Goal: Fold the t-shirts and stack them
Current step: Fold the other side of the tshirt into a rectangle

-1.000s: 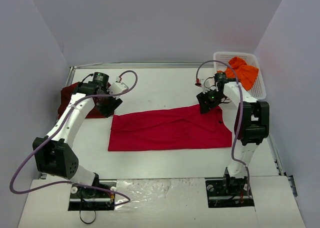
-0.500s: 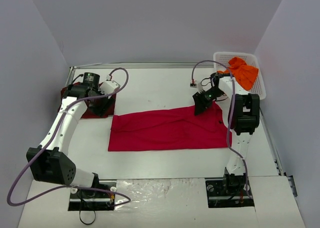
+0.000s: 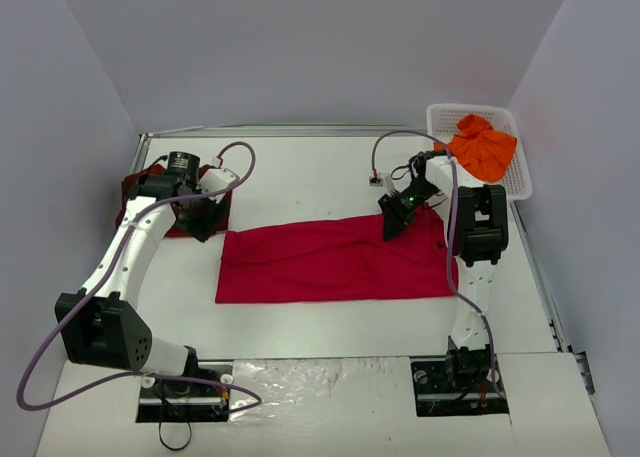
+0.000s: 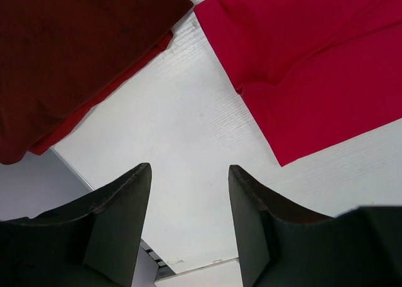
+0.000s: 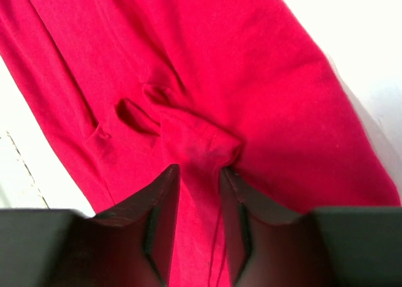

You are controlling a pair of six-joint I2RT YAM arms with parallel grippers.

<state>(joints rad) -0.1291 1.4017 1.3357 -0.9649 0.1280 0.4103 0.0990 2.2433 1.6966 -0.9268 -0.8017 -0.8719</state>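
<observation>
The red shirt lies spread flat across the middle of the tabletop, a long band running left to right with shallow creases along it; the right pincer is down on its far right part, near the far hem, jaws narrow and pinching a raised fold of the red cloth that bunches between the fingers; around that fold the cloth puckers into small ridges. The left pincer hangs over bare tabletop just beyond the red shirt's far left corner, jaws fairly wide and holding nothing; it touches neither shirt beside it. The maroon shirt sits folded at the far left of the tabletop, partly hidden behind the left arm; a brighter red edge shows from under it in the left wrist view. The orange shirt lies crumpled in the white basket at the far right corner, heaped above its rim, well apart from the red shirt.
</observation>
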